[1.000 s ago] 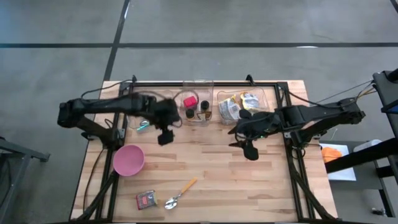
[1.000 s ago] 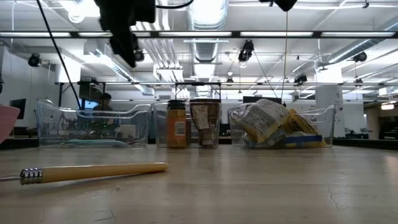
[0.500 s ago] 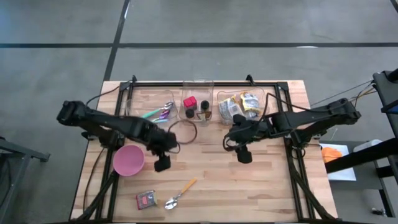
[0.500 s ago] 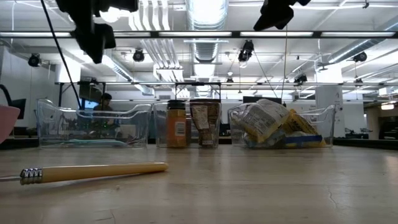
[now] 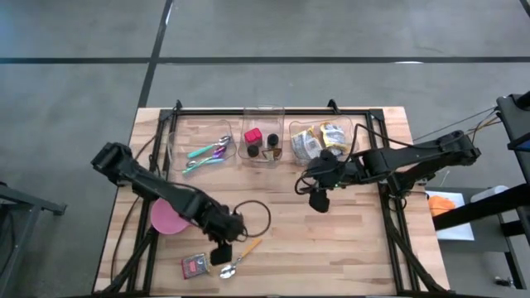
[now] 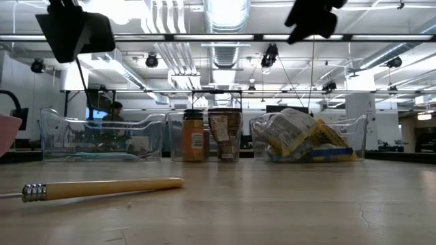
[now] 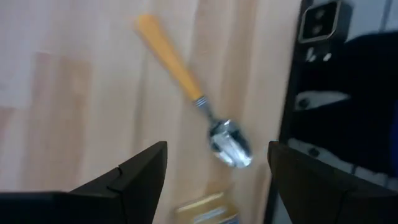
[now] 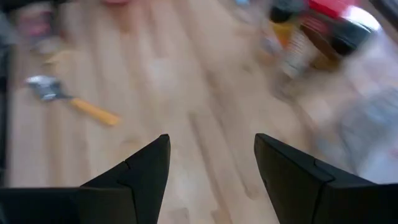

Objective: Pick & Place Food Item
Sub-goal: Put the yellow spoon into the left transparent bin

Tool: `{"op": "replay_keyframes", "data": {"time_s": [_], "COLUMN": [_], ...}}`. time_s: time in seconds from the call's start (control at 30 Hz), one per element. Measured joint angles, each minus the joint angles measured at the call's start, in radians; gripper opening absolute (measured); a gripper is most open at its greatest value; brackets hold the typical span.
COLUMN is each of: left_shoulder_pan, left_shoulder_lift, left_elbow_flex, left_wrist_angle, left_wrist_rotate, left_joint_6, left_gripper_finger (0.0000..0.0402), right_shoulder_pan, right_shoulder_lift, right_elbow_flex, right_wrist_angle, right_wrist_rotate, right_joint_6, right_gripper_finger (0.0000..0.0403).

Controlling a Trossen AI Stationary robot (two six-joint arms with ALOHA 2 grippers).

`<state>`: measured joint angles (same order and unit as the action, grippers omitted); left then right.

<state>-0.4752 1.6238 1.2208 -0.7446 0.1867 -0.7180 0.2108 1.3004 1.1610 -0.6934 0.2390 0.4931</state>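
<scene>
On the table [image 5: 356, 248] lie one pink bowl [image 5: 166, 217], one packet [image 5: 195, 266] and one spoon [image 5: 241, 256]; three clear bins [image 5: 263, 124] line the far edge. The left end effector [image 5: 221, 253] hangs open and empty above the spoon, beside the packet. The right end effector [image 5: 319, 202], open, empty, hovers near the snack bin.
</scene>
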Motion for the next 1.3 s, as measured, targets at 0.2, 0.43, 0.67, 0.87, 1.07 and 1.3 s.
{"op": "replay_keyframes", "data": {"time_s": [0.2,0.43,0.67,0.87,1.07,1.3], "left_shoulder_pan": [-0.025,-0.021,-0.023,-0.037,-0.050,-0.064], "left_shoulder_lift": [0.066,0.119,0.177,0.244,0.292,0.378], "left_elbow_flex": [0.028,0.017,0.030,0.030,0.062,0.128], "left_wrist_angle": [0.097,0.064,0.068,0.064,0.076,0.078], "left_wrist_rotate": [-0.053,-0.106,-0.127,-0.128,-0.127,-0.125], "left_joint_6": [-0.263,-0.544,-0.574,-0.530,-0.479,-0.393], "left_gripper_finger": [0.0288,0.0288,0.0287,0.0287,0.0287,0.0287], "right_shoulder_pan": [0.028,0.014,0.015,0.016,0.016,0.016], "right_shoulder_lift": [-0.030,-0.124,-0.288,-0.419,-0.473,-0.462], "right_elbow_flex": [0.010,0.014,0.013,-0.001,-0.010,-0.046], "right_wrist_angle": [-0.250,-0.413,-0.434,-0.436,-0.433,-0.425], "right_wrist_rotate": [0.228,0.262,0.262,0.262,0.262,0.262], "right_joint_6": [0.149,0.307,0.332,0.369,0.367,0.353], "right_gripper_finger": [0.0228,0.0228,0.0228,0.0228,0.0228,0.0228]}}
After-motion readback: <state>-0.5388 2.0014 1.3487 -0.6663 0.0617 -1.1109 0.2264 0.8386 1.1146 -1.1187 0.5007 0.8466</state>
